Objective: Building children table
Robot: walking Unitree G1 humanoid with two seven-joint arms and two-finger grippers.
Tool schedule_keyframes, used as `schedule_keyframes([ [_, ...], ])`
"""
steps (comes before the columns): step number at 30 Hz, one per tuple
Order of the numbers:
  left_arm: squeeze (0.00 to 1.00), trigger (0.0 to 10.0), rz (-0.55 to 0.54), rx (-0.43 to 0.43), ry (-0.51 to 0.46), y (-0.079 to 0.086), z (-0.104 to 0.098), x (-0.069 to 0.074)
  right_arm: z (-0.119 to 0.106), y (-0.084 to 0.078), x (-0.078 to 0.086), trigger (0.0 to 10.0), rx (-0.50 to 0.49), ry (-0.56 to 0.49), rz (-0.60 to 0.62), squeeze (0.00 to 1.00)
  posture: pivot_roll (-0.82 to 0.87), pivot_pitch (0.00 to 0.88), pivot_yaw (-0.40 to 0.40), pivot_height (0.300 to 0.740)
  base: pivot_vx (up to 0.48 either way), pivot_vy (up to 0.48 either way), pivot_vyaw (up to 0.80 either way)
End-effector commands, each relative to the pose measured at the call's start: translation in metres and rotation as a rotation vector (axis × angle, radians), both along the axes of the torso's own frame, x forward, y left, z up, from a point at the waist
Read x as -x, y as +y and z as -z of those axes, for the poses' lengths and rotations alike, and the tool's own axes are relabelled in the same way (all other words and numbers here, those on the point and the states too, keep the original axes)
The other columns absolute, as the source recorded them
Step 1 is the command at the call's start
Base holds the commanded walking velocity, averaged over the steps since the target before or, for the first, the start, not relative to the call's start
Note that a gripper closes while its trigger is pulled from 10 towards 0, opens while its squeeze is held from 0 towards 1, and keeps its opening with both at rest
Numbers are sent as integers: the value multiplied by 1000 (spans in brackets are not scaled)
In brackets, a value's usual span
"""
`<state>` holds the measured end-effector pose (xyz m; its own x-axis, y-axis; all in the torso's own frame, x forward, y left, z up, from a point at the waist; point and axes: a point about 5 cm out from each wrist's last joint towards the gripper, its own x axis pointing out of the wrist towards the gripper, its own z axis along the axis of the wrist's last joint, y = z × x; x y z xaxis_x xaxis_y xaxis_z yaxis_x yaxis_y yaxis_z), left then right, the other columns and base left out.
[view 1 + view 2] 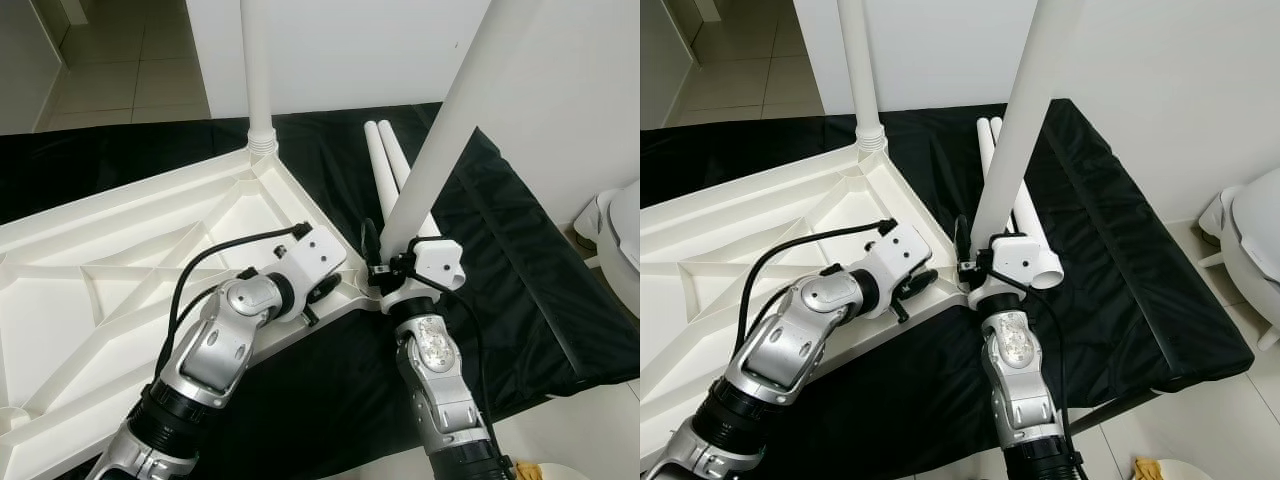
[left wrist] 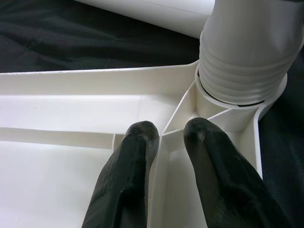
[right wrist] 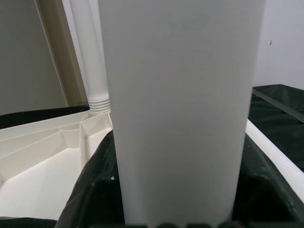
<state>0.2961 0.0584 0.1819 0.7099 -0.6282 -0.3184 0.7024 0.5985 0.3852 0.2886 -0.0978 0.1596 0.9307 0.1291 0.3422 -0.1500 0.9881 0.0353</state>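
The left gripper (image 2: 164, 137), its matte black fingers slightly spread, straddles a thin rib of the upturned white moulded plastic tabletop (image 1: 110, 270) at its near corner. Just beside it the right gripper (image 1: 385, 262) pinches a smooth white round plastic leg (image 1: 450, 110), whose ridged threaded end sits in the corner socket. Two loose white tube legs (image 1: 385, 165) lie on the black glossy sheet (image 1: 520, 260). At the far corner another white leg (image 1: 257, 70) stands upright.
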Motion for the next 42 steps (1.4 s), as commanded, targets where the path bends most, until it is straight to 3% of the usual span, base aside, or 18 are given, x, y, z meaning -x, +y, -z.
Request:
schedule_keyframes([
  [1, 0, 10000, -42, 0, -28, 2, -4, -1, 49, -9, 8, 10000, 23, 236, 39, 0, 32, 134, -7, 740, 0, 0, 0],
  [2, 0, 10000, -42, -1, -28, 2, -4, -2, 48, -9, 7, 10000, 21, 230, 35, 122, 31, 132, -8, 740, 0, 0, 0],
  [13, 0, 10000, -39, 0, -32, -1, -4, -2, 41, -10, 4, 10000, 4, 204, 34, 63, 30, 127, -14, 740, 0, 0, 0],
  [24, 0, 10000, -39, -4, -33, -1, -3, -2, 8, -5, 0, 10000, -14, 73, 8, 0, 27, 126, -13, 740, 0, 0, 0],
  [42, 0, 10000, -34, -3, -36, -3, -3, -2, 11, -6, 1, 10000, -9, 93, 5, 0, 24, 117, -18, 740, 0, 0, 0],
])
